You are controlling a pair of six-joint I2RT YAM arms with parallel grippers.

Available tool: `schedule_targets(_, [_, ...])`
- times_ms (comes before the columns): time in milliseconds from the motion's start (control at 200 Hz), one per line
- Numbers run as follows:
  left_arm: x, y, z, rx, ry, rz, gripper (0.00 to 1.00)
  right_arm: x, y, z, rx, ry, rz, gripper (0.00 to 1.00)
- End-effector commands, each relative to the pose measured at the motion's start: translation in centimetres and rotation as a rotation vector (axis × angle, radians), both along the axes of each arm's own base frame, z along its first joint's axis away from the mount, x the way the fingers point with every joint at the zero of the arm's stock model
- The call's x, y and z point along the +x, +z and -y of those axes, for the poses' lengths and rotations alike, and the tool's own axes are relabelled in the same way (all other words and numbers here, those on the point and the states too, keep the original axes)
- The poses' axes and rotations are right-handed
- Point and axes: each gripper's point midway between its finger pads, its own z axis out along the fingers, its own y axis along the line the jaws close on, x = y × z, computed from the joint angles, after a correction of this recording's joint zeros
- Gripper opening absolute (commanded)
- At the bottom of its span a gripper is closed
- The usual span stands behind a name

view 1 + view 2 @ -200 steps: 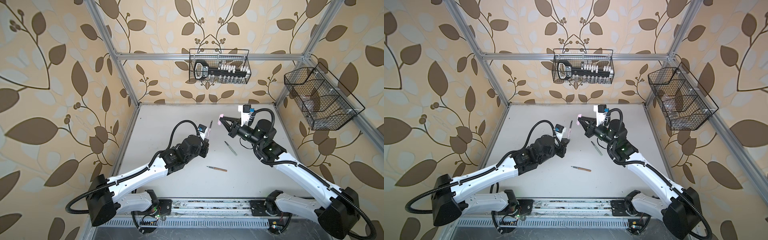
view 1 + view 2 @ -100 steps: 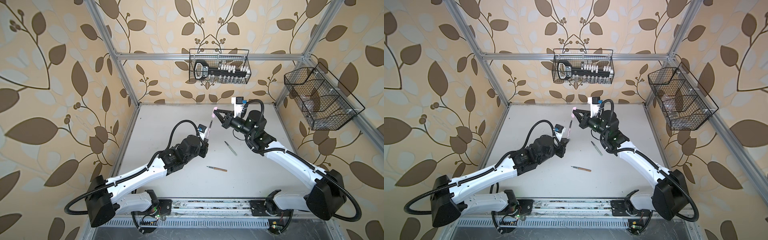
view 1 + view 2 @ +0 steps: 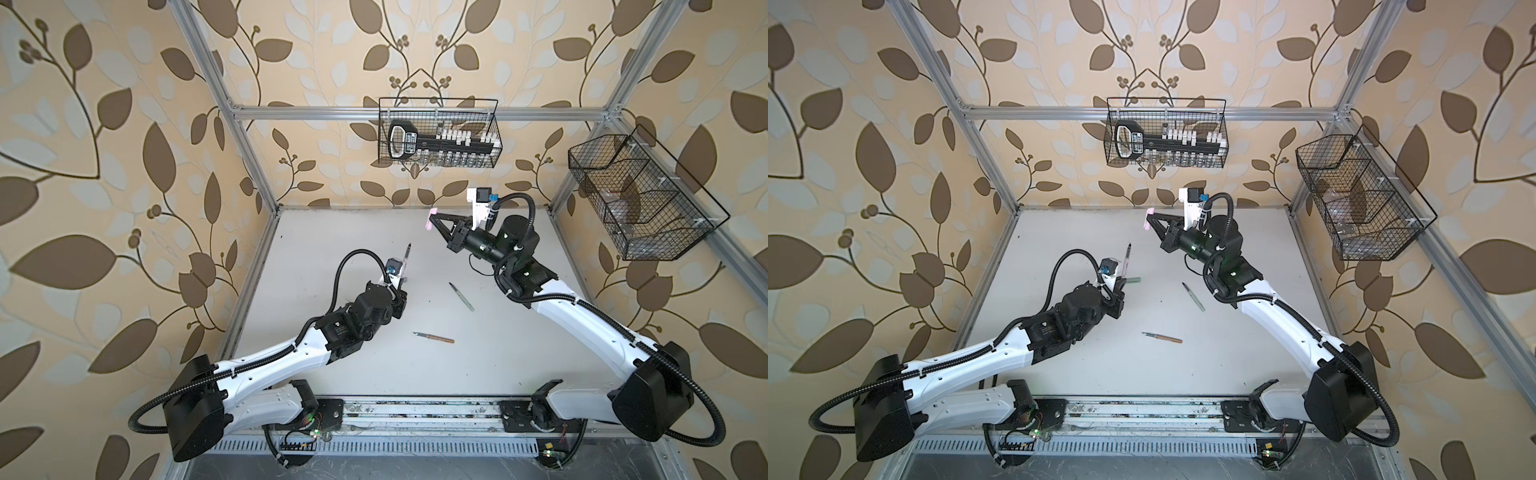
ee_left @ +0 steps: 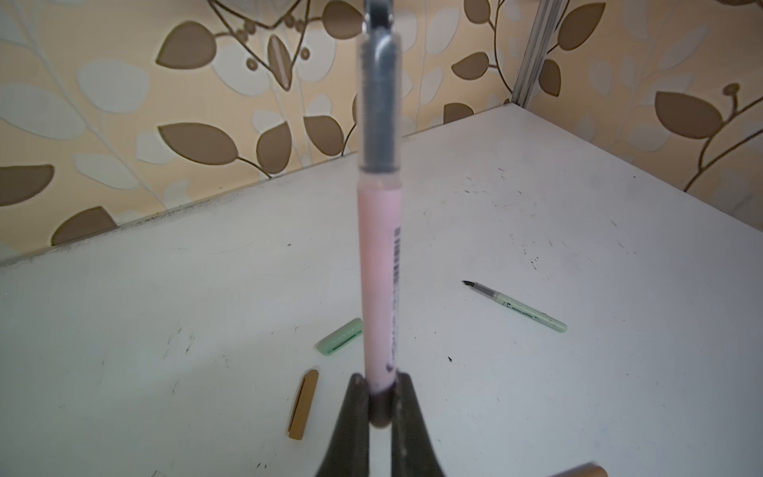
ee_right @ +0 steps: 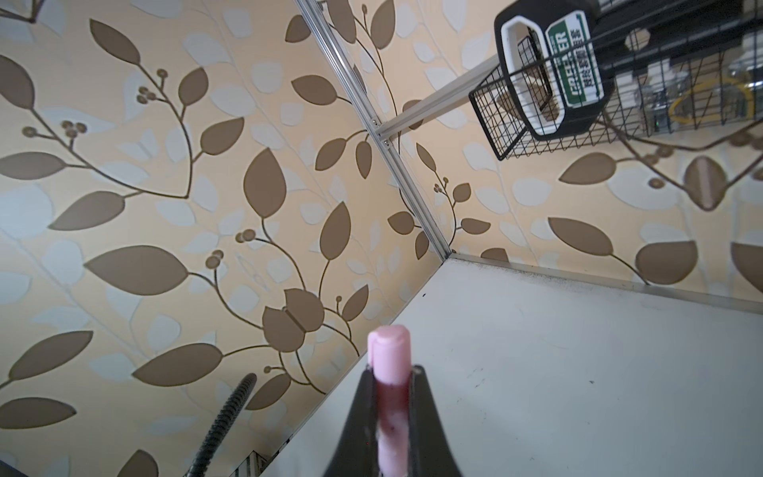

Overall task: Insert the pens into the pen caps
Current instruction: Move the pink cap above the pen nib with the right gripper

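Your left end effector (image 4: 378, 390) is clamped on the pink pen (image 4: 377, 268) by its tail, dark tip outward. Your right end effector (image 5: 390, 382) is clamped on the pink cap (image 5: 389, 351) — both are raised off the surface (image 3: 332, 249), well apart. The green pen (image 4: 520, 307), brown pen (image 3: 434, 337), green cap (image 4: 340, 342) and brown cap (image 4: 303, 404) lie loose there.

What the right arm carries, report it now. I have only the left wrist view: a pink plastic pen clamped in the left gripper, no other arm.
Observer: The right gripper is shut on the short pink plastic cap.
Operator: Place it against my pen.
Observer: In both top views a clear gap separates that cap from the dark tip of the slim pink pen.
Operator: Locate the brown pen.
Observer: The tan-brown pen lies on the white table between the arms, dark tip toward the left arm's side.
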Motion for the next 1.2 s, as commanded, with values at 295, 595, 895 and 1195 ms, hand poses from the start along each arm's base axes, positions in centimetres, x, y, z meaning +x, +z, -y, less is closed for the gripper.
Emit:
schedule_targets(295, [0.1, 4.6, 0.3, -0.154, 0.010, 0.118, 0.00, -1.7, 2.0, -3.5, -0.009, 0.088, 0.098, 0.00])
schedule_targets(595, [0.0, 4.9, 0.1, -0.139, 0.010, 0.112, 0.00, -2.0, 1.9, -4.8, 0.013, 0.105, 0.118, 0.00])
schedule_targets(895, [0.1, 4.8, 0.4, -0.124, 0.005, 0.097, 0.00, -2.1, 0.5, -5.9, -0.046, 0.099, 0.116, 0.00])
schedule_targets(1195, [0.1, 4.9, 0.4, -0.122, 0.004, 0.090, 0.00, -2.0, -0.9, -5.7, -0.080, 0.066, 0.104, 0.00])
